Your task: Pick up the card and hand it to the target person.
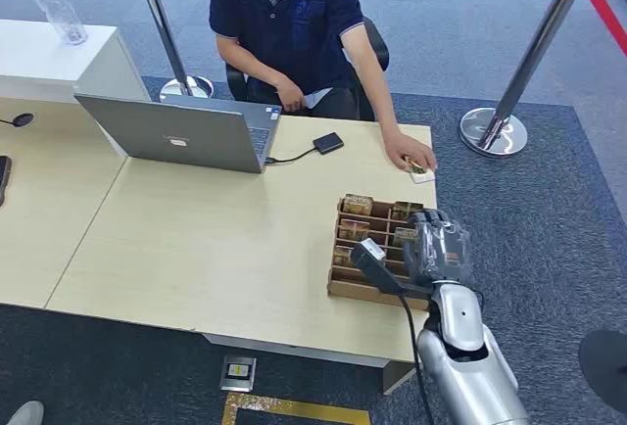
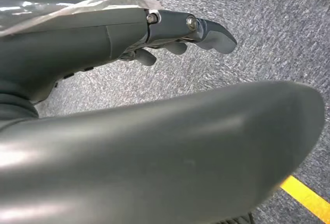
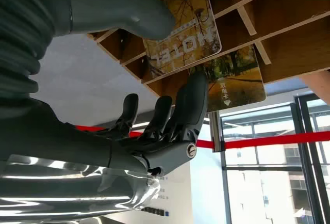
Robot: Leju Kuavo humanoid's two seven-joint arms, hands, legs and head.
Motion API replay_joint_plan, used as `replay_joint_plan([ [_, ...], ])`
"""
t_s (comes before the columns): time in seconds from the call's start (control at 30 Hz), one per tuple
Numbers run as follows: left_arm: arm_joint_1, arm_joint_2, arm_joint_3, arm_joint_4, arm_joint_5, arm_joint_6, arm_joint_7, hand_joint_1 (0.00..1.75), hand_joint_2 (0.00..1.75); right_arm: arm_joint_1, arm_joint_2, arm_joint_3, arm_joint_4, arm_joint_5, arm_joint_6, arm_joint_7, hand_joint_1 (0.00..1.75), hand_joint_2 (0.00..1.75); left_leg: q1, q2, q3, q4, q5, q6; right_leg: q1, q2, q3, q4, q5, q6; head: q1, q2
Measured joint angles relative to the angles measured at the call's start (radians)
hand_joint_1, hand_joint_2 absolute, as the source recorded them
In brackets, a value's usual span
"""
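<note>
Card (image 3: 183, 25) sits in wooden tray (image 1: 344, 286), desk's 4 o'clock corner. My right hand (image 1: 436, 247) hovering over tray's right edge, fingers (image 3: 191, 105) apart, nothing gripped yet. Reach step, I reckon. Next: pinch card, lift, offer to person (image 1: 296, 14) at 12. Left hand (image 2: 186, 33) hanging, fingers loose.

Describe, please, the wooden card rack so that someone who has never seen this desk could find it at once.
Start at the light wooden desk with the open grey laptop. Follow it to the corner nearest the robot's right hand: there lies the wooden card rack, flat and slatted into compartments. Unlike the laptop and the small black drive, it is brown and holds printed cards.
</note>
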Motion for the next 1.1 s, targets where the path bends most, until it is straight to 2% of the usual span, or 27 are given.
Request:
replay_joint_plan([
  [0.4,0.0,0.0,0.0,0.0,0.0,-0.001,0.0,0.0,0.0,-0.003,0.001,-0.006,0.012,0.001,0.0,0.0,0.76,1.75,0.0,0.0,0.0,0.0,0.0,0.0,0.0,0.0,0.0,0.0,0.0,0.0,0.0,0.0],
  [0.53,0.0,0.0,0.0,0.0,-0.003,-0.001,0.001,0.0,0.0,-0.002,0.002,-0.006,0.014,0.003,0.001,0.001,0.85,1.75,0.0,0.0,0.0,0.0,0.0,0.0,0.0,0.0,0.0,0.0,0.0,0.0,0.0,0.0],
  [0.9,0.0,0.0,0.0,0.0,-0.005,-0.001,0.003,0.0,0.0,0.009,0.001,-0.007,0.004,0.012,0.007,0.01,0.91,1.75,0.0,0.0,0.0,0.0,0.0,0.0,0.0,0.0,0.0,0.0,0.0,0.0,0.0,0.0],
  [1.1,-0.001,0.0,0.0,0.0,-0.006,-0.004,0.003,0.0,0.0,0.021,0.001,-0.008,-0.011,0.014,0.008,0.014,1.08,1.75,0.0,0.0,0.0,0.0,0.0,0.0,0.0,0.0,0.0,0.0,0.0,0.0,0.0,0.0],
])
